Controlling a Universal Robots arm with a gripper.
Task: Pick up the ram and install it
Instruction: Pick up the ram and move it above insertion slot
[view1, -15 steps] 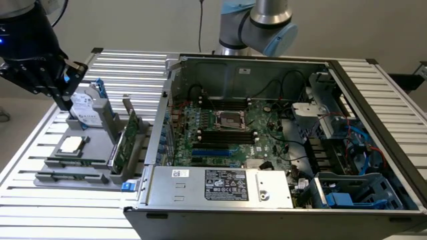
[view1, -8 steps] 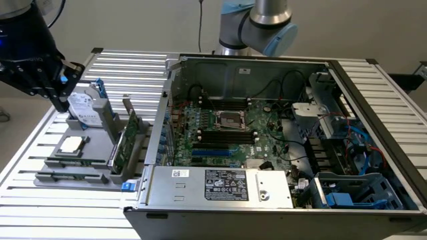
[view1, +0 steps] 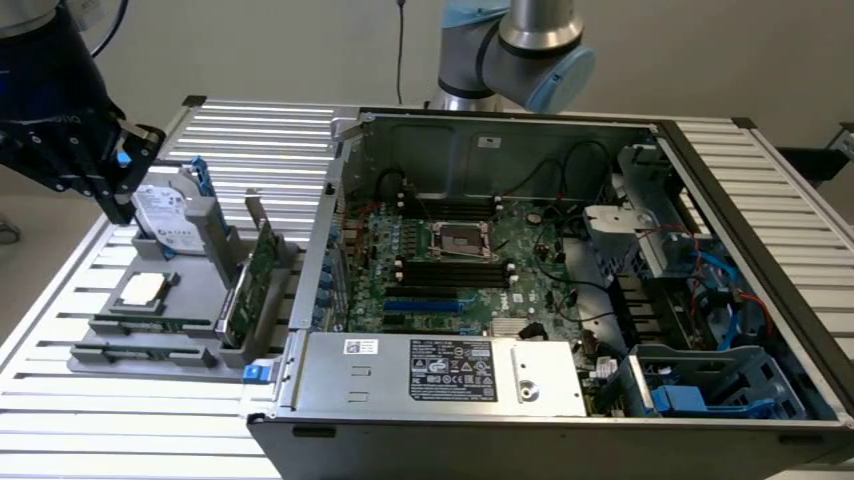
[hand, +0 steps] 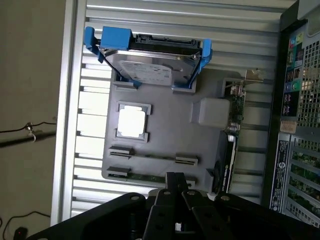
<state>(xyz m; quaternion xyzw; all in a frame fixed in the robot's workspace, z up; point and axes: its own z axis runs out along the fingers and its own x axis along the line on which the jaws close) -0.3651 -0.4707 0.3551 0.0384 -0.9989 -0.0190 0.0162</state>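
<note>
1. Ram (view1: 147, 323) (hand: 152, 156) is sitting on edge in a clip slot of the grey holder (view1: 200, 292) (hand: 175, 130). It is running parallel to the holder's near edge, toward the near corner on the exterior view's left. Nothing is gripping it.
2. Second ram stick (view1: 134, 352) (hand: 147, 176) is lying in the parallel slot just beside it, closest to that near edge.
3. Gripper (view1: 104, 185) (hand: 176, 180) is hanging high over the holder's left edge, its fingers pressing together and carrying nothing. In the wrist view its tip is lining up over the two ram slots, well above them.
4. Processor chip (view1: 140, 292) (hand: 132, 122) is resting flat in a square pocket, just behind the ram.
5. Hard drive (view1: 167, 215) (hand: 150, 72) with blue rails is standing tilted at the holder's far edge.
6. Expansion card (view1: 260, 270) (hand: 231, 135) is standing on edge along the holder's right edge, beside the case.
7. Computer case (view1: 747, 200) is lying open on the slatted table (view1: 267, 130) at the exterior view's right. Its motherboard (view1: 534, 290) is facing up, with black memory slots (view1: 454, 270) near the middle.
</note>
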